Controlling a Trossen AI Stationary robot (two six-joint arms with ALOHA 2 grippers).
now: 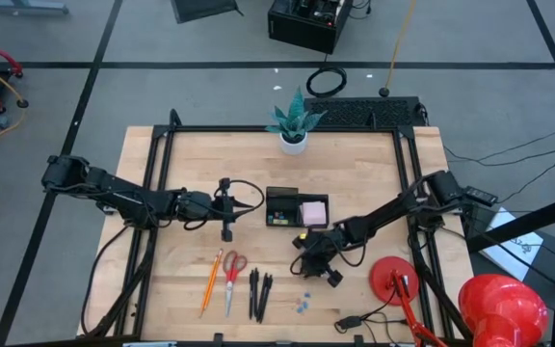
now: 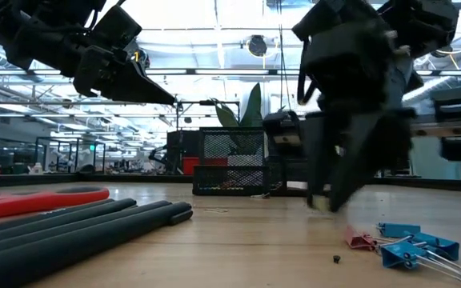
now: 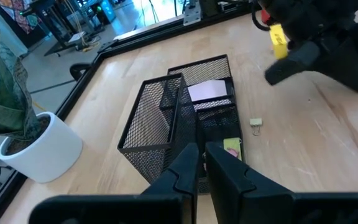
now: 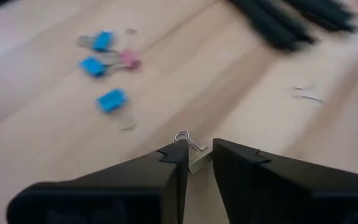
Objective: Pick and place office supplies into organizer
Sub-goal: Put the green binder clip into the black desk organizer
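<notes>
Fingers of the left gripper [image 3: 201, 163] sit pinched together, empty, hovering left of the black mesh organizer [image 1: 283, 206]. Right gripper [image 4: 198, 155] is down at the table just in front of it, fingers narrowed around a small yellow binder clip [image 4: 199, 159]; lifted or not, can't tell. Step looks like the pick. Next: a firm grip, lift, short carry into a compartment. Blue clips [image 1: 303, 303], pens [image 1: 259, 294], scissors [image 1: 232, 275], pencil [image 1: 210, 280] lie nearer on the wooden table [image 1: 355, 164]. Potted plant [image 1: 294, 123] at far edge; workshop behind.

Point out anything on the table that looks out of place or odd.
Nothing looks damaged or spilled. One small yellow clip lies alone on the wood beside the organizer, apart from the blue clips. The right claw is down over it.
</notes>
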